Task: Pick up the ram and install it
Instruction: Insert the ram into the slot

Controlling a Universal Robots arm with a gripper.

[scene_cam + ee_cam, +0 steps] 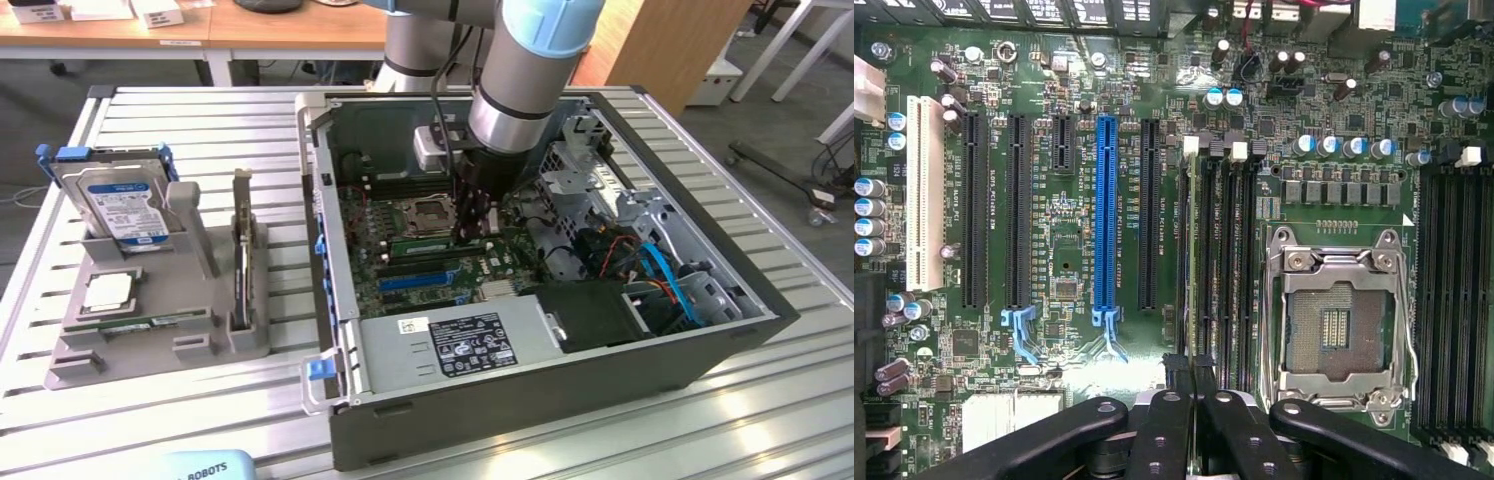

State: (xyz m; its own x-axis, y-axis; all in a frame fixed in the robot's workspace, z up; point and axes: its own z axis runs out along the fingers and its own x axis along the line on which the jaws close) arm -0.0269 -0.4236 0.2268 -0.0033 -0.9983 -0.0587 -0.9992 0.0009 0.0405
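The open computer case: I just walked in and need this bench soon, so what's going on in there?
A robot arm reaches down into the case. Its gripper is shut at one end of the ram, which stands in a memory slot near the empty processor socket. Whether it pinches the stick or presses on it, I cannot tell. Another green stick lies in the grey tray outside the case.

Your arm [527, 70] reaches steeply down, wrist near vertical. Your gripper [1190, 366] points straight down, its fingers [1164, 430] drawn almost together, pinching the ram [1192, 260] edge-on between them.
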